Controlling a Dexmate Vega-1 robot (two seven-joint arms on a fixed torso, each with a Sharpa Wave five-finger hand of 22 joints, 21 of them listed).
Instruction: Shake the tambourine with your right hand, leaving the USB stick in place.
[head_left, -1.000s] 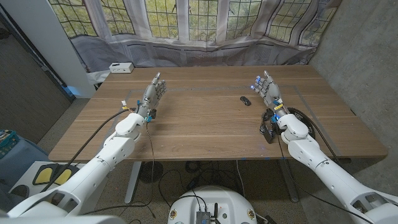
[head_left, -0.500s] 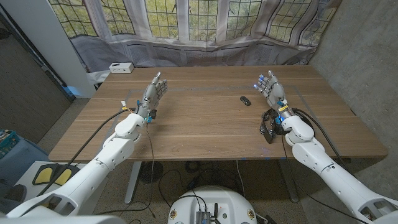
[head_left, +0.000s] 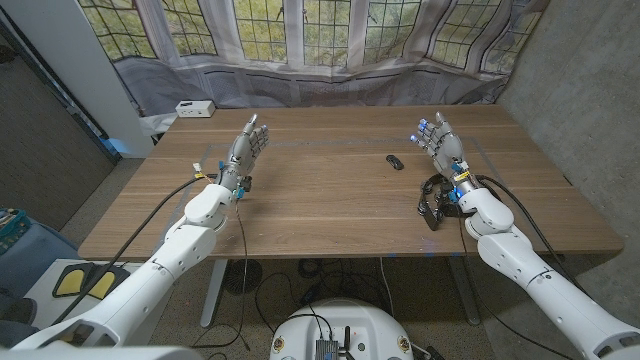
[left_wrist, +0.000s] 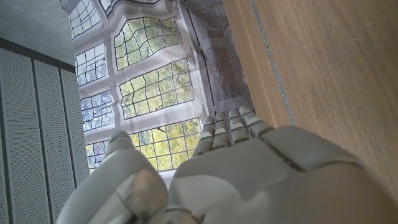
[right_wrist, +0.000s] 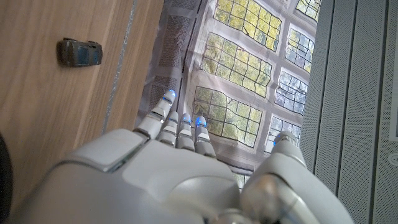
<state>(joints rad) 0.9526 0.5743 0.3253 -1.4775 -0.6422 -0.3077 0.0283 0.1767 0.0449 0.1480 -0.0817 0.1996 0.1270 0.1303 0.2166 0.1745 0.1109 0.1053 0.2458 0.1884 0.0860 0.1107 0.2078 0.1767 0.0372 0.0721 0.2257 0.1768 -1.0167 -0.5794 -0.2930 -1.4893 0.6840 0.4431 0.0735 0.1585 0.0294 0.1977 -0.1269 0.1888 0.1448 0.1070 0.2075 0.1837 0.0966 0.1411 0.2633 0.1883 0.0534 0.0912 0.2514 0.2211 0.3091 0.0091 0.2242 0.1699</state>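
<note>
The small dark USB stick (head_left: 394, 161) lies on the wooden table (head_left: 330, 195), right of centre; in the right wrist view the USB stick (right_wrist: 79, 51) sits ahead of the hand. My right hand (head_left: 440, 146) stands just right of it, fingers spread and upright, holding nothing. The black tambourine (head_left: 430, 186) lies under my right wrist, partly hidden by the arm; its dark rim (right_wrist: 3, 177) shows at the picture's edge. On the table's left side my left hand (head_left: 246, 150) is raised, fingers apart and empty.
A white box (head_left: 193, 108) sits at the table's far left corner. Curtained windows (head_left: 330, 45) stand behind the far edge. A cable (head_left: 520, 215) runs along my right forearm, and another cable (head_left: 170, 200) trails from my left arm.
My right hand and forearm have shifted a little to the right, uncovering more of the tambourine. The left hand and the USB stick have not moved.
</note>
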